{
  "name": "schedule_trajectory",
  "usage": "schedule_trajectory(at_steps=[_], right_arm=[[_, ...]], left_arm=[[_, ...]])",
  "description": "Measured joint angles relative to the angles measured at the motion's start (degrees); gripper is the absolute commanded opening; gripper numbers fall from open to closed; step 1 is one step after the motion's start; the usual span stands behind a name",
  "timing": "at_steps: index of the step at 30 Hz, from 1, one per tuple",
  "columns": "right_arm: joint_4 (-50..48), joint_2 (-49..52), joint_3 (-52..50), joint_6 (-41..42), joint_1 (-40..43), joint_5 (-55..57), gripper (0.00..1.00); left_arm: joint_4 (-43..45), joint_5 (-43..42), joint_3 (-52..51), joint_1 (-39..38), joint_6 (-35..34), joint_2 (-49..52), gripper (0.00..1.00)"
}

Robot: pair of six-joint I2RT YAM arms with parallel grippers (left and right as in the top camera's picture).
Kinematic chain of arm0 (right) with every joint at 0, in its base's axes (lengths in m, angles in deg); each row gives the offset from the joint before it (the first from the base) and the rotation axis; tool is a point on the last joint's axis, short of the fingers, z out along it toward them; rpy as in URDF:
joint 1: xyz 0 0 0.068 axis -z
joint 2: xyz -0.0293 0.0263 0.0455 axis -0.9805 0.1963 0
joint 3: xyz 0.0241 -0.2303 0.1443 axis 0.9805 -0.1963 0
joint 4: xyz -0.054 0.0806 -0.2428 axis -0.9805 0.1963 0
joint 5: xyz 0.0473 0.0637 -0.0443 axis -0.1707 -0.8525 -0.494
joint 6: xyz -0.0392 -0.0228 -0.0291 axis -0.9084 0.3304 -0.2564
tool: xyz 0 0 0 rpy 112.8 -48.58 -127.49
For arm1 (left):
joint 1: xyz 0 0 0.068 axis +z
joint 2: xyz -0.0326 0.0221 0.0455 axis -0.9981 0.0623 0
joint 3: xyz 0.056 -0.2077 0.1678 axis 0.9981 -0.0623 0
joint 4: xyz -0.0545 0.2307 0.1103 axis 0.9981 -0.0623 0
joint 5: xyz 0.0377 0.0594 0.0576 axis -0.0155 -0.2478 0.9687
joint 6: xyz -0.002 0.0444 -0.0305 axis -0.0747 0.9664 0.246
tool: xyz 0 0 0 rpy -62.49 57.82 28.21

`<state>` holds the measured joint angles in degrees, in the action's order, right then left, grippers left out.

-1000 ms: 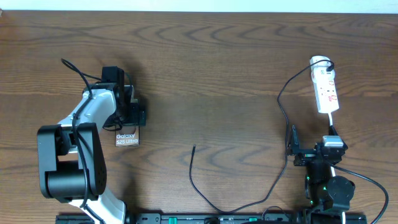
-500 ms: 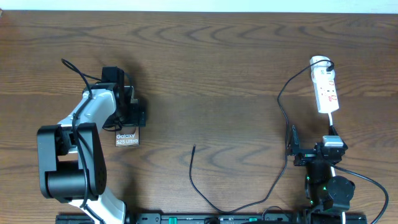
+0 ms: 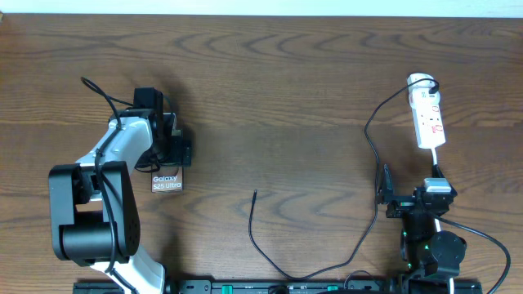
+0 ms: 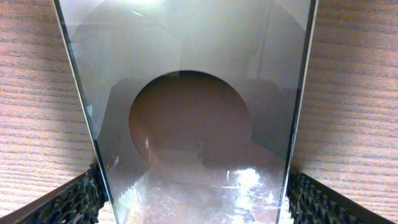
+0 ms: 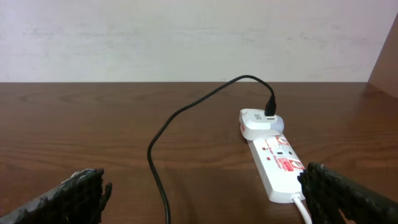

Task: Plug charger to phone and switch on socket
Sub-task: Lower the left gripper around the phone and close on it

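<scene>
The phone (image 3: 167,182) lies on the wooden table at the left, its "Galaxy" end showing below my left gripper (image 3: 170,159). In the left wrist view the phone's glossy face (image 4: 186,74) fills the space between the fingers of my left gripper (image 4: 193,202), which press on its two long edges. The charger cable (image 3: 372,135) runs from a white adapter (image 3: 421,81) at the top of the socket strip (image 3: 430,118), loops along the front edge, and ends in a free tip (image 3: 255,193). My right gripper (image 3: 411,189) is open and empty, just short of the strip (image 5: 280,165) and beside the cable (image 5: 163,130).
The white cord (image 5: 303,208) of the strip leaves its near end and passes my right finger. A wall (image 5: 186,37) stands behind the table's far edge. The arm bases sit along the front edge of the table.
</scene>
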<state>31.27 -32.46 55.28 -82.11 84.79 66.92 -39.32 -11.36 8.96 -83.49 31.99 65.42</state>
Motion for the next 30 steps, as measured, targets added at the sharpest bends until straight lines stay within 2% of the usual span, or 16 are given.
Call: schedule_trajectory(at_steps=[17,30], right_arm=[[0.0,0.0,0.0,0.0,0.0,0.0,0.99],[0.0,0.0,0.0,0.0,0.0,0.0,0.99]], left_arm=[[-0.1,0.1,0.0,0.0,0.1,0.0,0.85],[-0.1,0.1,0.0,0.0,0.2,0.0,0.85]])
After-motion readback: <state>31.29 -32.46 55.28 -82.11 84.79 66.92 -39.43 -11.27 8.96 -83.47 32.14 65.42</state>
